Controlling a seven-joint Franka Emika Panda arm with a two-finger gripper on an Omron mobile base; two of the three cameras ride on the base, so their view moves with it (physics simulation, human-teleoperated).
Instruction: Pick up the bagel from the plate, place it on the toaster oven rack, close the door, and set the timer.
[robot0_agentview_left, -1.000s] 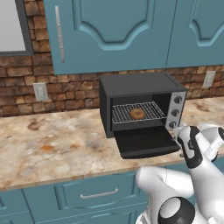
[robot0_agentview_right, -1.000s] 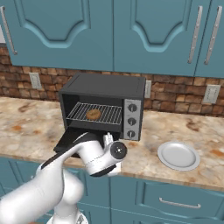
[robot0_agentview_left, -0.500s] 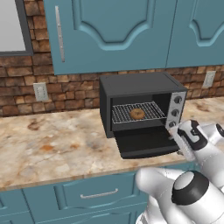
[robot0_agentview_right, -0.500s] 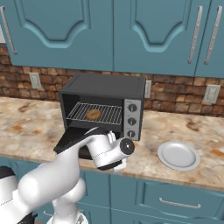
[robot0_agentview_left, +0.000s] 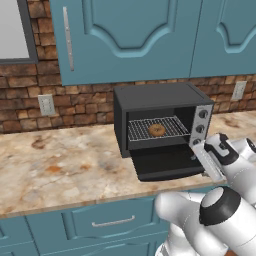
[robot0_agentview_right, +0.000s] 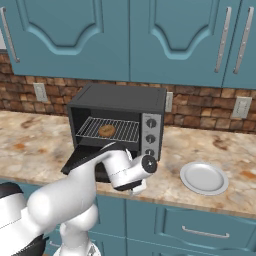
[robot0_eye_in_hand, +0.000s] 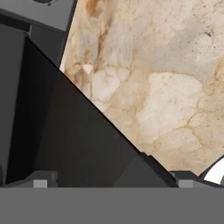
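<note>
The bagel (robot0_agentview_left: 156, 130) lies on the toaster oven rack (robot0_agentview_left: 170, 128) inside the black toaster oven (robot0_agentview_left: 150, 96); from the right it shows as the bagel (robot0_agentview_right: 106, 131) on the rack (robot0_agentview_right: 125, 131). The door (robot0_agentview_left: 165, 162) hangs open, folded down flat over the counter. My gripper (robot0_agentview_left: 205, 162) hovers at the door's right front corner, pointing down. In the hand view the gripper (robot0_eye_in_hand: 112, 180) is open, its fingertips (robot0_eye_in_hand: 41, 179) wide apart over the dark door panel (robot0_eye_in_hand: 65, 131) and its slanting edge. The empty plate (robot0_agentview_right: 203, 177) sits right of the oven.
Three dark knobs (robot0_agentview_right: 150, 139) sit on the oven's silver panel. Teal cabinets (robot0_agentview_left: 130, 35) hang above the oven and a brick wall (robot0_agentview_left: 75, 100) stands behind it. Marble counter (robot0_agentview_left: 65, 165) stretches left of the oven. My own arm (robot0_agentview_right: 85, 190) covers part of the door from the right.
My hand has crept a little left toward the door's right front corner while the elbow swung across the foreground. Bagel, door and plate stay as they were.
</note>
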